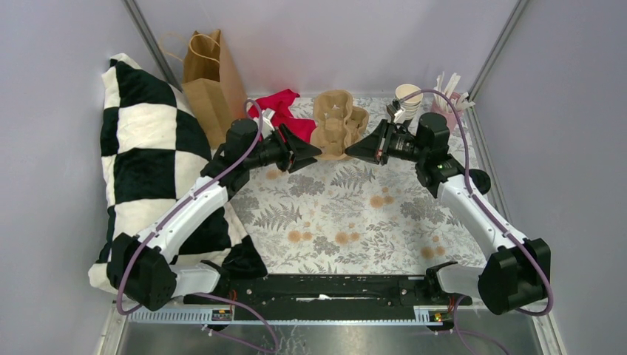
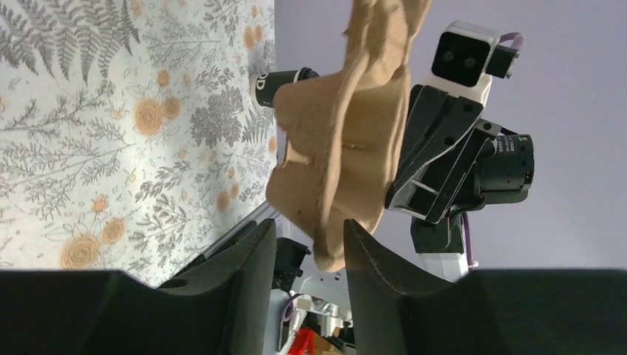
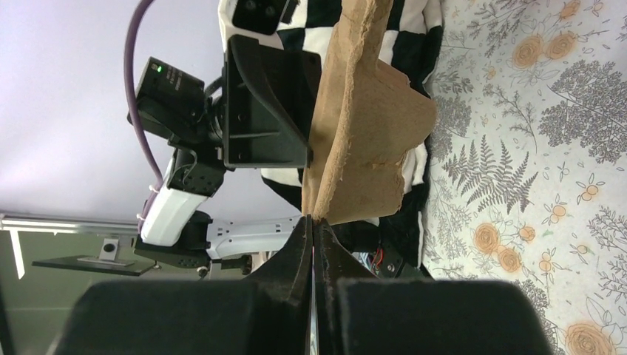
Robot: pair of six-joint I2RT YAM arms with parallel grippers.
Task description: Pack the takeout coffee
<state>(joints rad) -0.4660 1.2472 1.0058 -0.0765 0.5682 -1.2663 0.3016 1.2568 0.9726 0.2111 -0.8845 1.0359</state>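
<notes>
A brown moulded cardboard cup carrier (image 1: 339, 122) hangs tilted between my two grippers at the back of the table. My right gripper (image 1: 350, 151) is shut on the carrier's thin edge (image 3: 347, 170), its fingertips pinched together (image 3: 315, 222). My left gripper (image 1: 316, 154) reaches the opposite side. In the left wrist view its jaws stand apart (image 2: 309, 228), with a lobe of the carrier (image 2: 347, 148) dipping into the gap nearer the right finger. The takeout coffee is in view beyond the carrier in the left wrist view.
A brown paper bag (image 1: 211, 81) stands at the back left beside a black-and-white checked pillow (image 1: 148, 163). A red cloth (image 1: 285, 109) lies behind the left gripper. A stack of lidless paper cups (image 1: 409, 100) and a pink cup of white sticks (image 1: 451, 103) stand at the back right. A floral cloth (image 1: 347, 214) covers the table.
</notes>
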